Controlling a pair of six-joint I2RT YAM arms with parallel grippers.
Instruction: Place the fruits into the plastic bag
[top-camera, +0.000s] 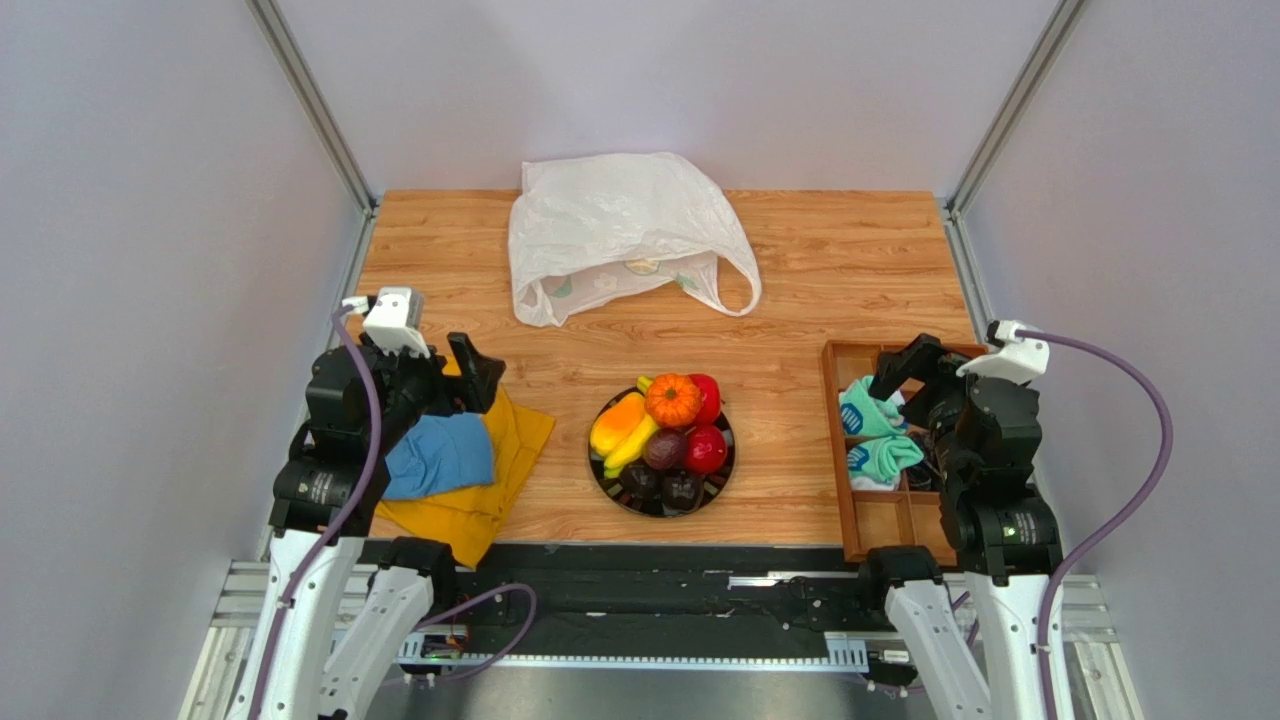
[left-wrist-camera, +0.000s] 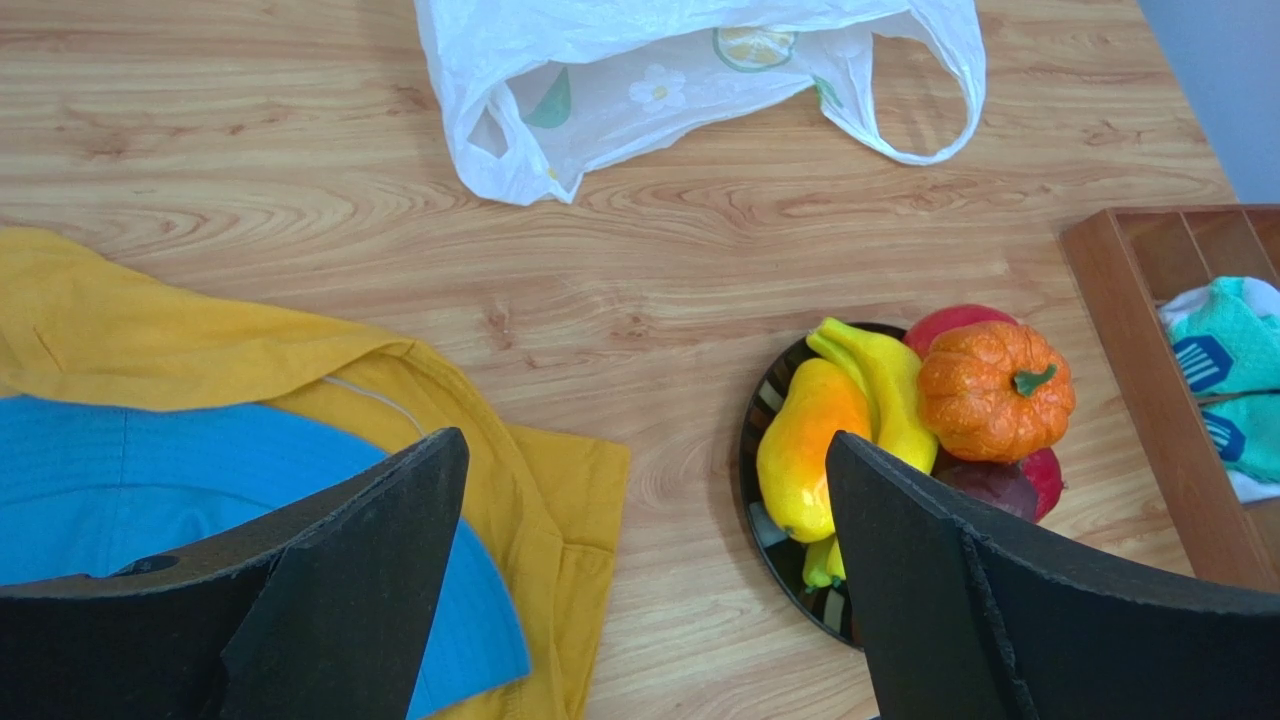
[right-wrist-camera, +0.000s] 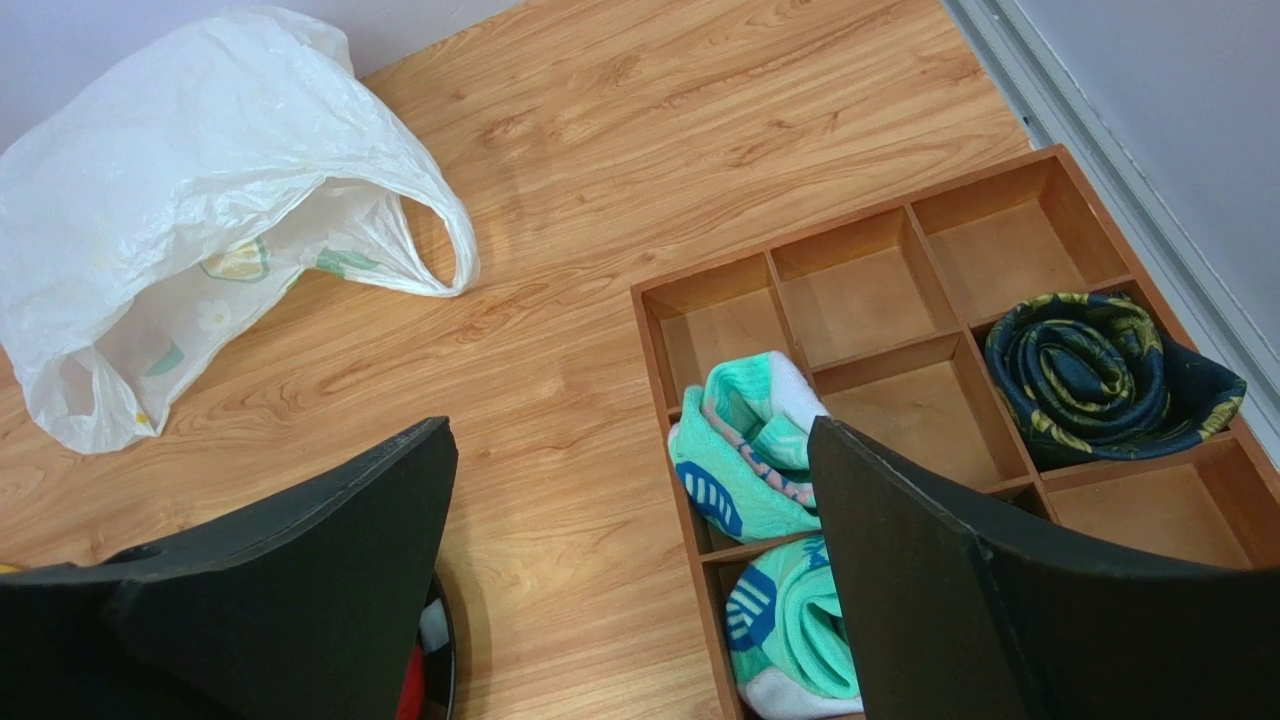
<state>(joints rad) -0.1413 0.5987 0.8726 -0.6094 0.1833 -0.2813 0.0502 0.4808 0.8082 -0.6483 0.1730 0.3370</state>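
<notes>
The fruits are heaped on a black round plate (top-camera: 718, 488) at the table's middle front: a ribbed orange one (top-camera: 675, 399), a mango (top-camera: 616, 423), a banana (top-camera: 634, 444), red ones (top-camera: 705, 447) and dark ones (top-camera: 666, 450). The plastic bag (top-camera: 624, 233) lies crumpled at the back centre, its handles and mouth toward the plate. My left gripper (top-camera: 454, 375) hovers open over the cloths, left of the plate. In the left wrist view the mango (left-wrist-camera: 804, 450) sits just beyond the right finger. My right gripper (top-camera: 908, 378) is open above the wooden tray, holding nothing.
A yellow cloth (top-camera: 504, 450) with a blue cloth (top-camera: 439, 455) on it lies at the front left. A wooden compartment tray (top-camera: 836, 450) at the front right holds teal socks (right-wrist-camera: 744, 450) and a dark rolled necktie (right-wrist-camera: 1104, 368). Grey walls enclose the table.
</notes>
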